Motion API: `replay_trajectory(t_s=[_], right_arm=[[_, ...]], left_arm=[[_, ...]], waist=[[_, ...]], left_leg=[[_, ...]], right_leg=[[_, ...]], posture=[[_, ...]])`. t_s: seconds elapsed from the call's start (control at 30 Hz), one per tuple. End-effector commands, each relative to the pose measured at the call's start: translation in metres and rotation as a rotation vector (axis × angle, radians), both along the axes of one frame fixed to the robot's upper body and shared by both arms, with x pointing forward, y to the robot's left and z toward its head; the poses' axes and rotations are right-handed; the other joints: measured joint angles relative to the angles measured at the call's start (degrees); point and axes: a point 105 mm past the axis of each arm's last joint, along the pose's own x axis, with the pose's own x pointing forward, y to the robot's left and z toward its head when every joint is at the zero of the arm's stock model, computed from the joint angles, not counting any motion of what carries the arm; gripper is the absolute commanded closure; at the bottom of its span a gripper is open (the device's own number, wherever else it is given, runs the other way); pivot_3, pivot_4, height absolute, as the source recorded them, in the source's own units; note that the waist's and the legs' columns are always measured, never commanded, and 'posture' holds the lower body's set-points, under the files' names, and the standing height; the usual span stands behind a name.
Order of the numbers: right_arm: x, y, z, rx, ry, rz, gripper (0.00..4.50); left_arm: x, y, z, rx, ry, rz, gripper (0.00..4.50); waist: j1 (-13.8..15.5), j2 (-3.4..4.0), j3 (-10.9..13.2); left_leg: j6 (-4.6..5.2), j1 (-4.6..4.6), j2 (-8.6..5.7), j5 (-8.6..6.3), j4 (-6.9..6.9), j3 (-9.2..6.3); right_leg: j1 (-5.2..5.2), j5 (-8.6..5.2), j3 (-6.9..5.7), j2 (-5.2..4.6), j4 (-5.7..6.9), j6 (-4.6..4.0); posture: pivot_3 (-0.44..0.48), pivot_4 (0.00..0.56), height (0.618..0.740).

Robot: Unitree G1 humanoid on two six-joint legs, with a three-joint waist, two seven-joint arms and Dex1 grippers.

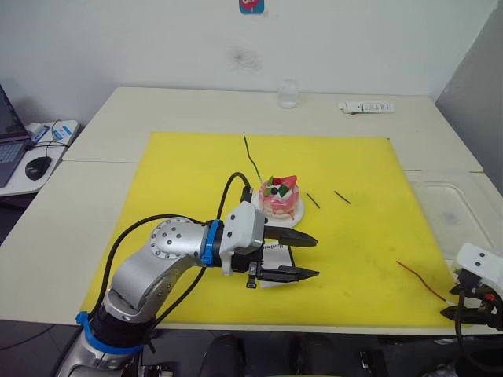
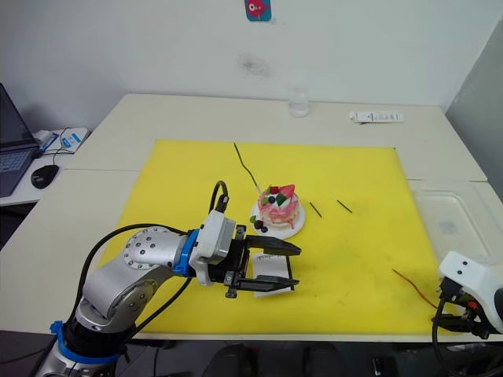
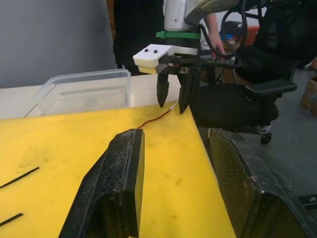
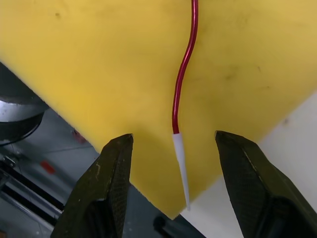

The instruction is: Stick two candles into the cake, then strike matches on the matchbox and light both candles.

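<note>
The cake [image 1: 280, 196] sits on its white plate [image 1: 293, 217] at the middle of the yellow mat [image 1: 181, 173]. The green candle [image 1: 251, 159] lies behind it, its near end by the cake. Two matches [image 1: 313, 200] [image 1: 342, 197] lie to the cake's right. The matchbox [image 2: 271, 271] lies in front of the cake, below the fingers of my partly open left gripper [image 1: 313, 257]. The red candle [image 4: 183, 74] lies at the mat's front right corner. My right gripper [image 4: 173, 136] is open, one finger on each side of the candle's white tip.
A clear plastic container [image 1: 452, 208] sits right of the mat. A small glass [image 1: 288, 94] and a white bar-shaped object [image 1: 366, 107] stand at the table's far edge. A mouse [image 1: 37, 166] and a laptop are on the left side table. An office chair [image 3: 257, 94] stands beyond the front edge.
</note>
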Motion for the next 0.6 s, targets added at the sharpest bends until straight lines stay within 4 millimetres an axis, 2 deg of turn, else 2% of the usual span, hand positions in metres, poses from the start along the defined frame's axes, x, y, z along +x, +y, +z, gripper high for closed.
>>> replay_trajectory(t_s=[0.03, 0.07, 0.23, 0.6], right_arm=[[-0.001, 0.002, 0.003, -0.007, 0.009, 0.004, 2.12], [-0.001, 0.003, 0.003, -0.006, 0.013, 0.000, 2.31], [0.001, 0.003, 0.004, -0.011, 0.012, -0.004, 2.31], [0.005, 0.006, 0.004, -0.007, 0.006, -0.017, 2.31]], left_arm=[[-0.005, -0.003, 0.009, -0.018, -0.030, -0.017, 2.15], [-0.004, -0.003, 0.009, -0.018, -0.030, -0.016, 2.15], [-0.011, -0.004, 0.014, -0.036, -0.013, -0.056, 2.15], [-0.018, 0.000, 0.007, -0.014, -0.017, -0.105, 2.15]], waist=[[0.0, 0.00, 0.0], [0.0, 0.00, 0.0], [0.0, 0.00, 0.0], [0.0, -0.01, 0.0]], left_leg=[[0.00, 0.00, 0.00, 0.00, 0.00, 0.00], [0.00, -0.01, -0.01, 0.00, 0.00, 0.00], [0.00, -0.01, -0.01, 0.00, 0.00, 0.00], [0.00, -0.02, -0.02, 0.00, 0.00, 0.01]], right_leg=[[0.00, 0.00, 0.00, 0.00, 0.00, 0.00], [0.00, 0.00, 0.01, 0.01, -0.01, 0.00], [0.00, 0.00, 0.00, 0.01, -0.02, 0.00], [0.00, 0.00, 0.01, 0.02, -0.04, 0.00]], posture=[[0.000, 0.150, 0.740], [0.000, 0.150, 0.740], [0.000, 0.150, 0.740], [0.000, 0.150, 0.740]])
